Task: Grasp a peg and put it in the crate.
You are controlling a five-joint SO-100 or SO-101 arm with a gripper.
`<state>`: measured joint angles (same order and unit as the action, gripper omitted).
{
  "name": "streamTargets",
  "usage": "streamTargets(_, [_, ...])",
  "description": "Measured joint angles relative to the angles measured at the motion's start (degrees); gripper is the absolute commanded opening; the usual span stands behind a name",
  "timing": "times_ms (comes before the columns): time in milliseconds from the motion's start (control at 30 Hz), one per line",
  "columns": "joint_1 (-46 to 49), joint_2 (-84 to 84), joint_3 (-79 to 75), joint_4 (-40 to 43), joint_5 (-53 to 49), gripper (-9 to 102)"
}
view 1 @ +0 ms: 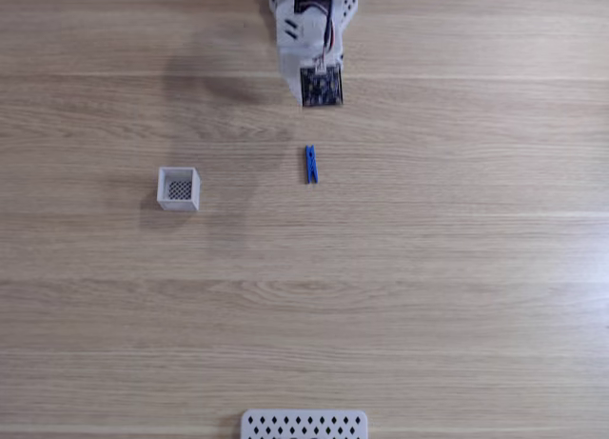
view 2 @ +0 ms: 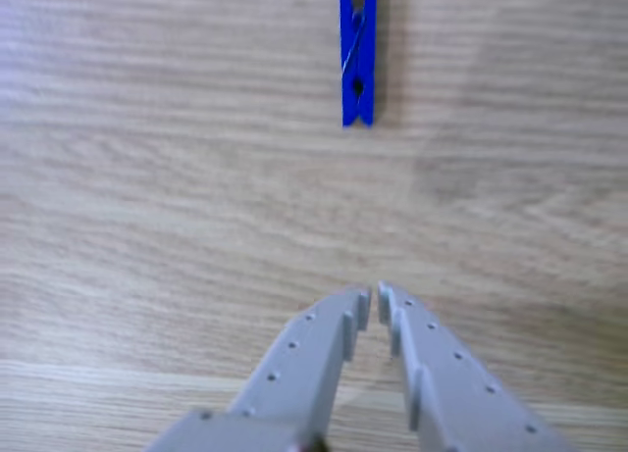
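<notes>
Ahead of my gripper (view 2: pixel 374 293), its jaws nearly closed and empty, lies the peg (view 2: pixel 358 52); bare wood between; the crate (view 1: pixel 178 189) sits well left.

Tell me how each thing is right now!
Peg: lying flat on the table, nothing touching it.
Crate: upright, open on top, nothing inside.
Gripper: shut, holding nothing, short of the peg.
Plate: lying flat at the bottom edge of the fixed view.
</notes>
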<state>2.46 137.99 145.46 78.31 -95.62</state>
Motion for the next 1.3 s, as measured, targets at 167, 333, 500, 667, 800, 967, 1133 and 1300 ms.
streamTargets(167, [-0.44, -18.72, -14.33, 0.00, 0.00, -1])
streamTargets(333, [-0.44, -31.64, -23.73, 0.00, 0.00, 8])
streamTargets(500, [-0.44, -34.80, -25.66, -2.72, 0.00, 21])
streamTargets(667, [-0.44, -37.88, -25.66, -8.44, 0.00, 26])
streamTargets(800, [-0.44, -39.90, -25.66, -12.04, 0.00, 26])
streamTargets(967, [-0.44, -42.80, -25.66, -15.12, 0.00, 26])
streamTargets(1133, [0.79, -44.30, -25.05, -17.67, 0.00, 26])
streamTargets(1300, [3.34, -44.56, -22.06, -19.60, 0.00, 26])
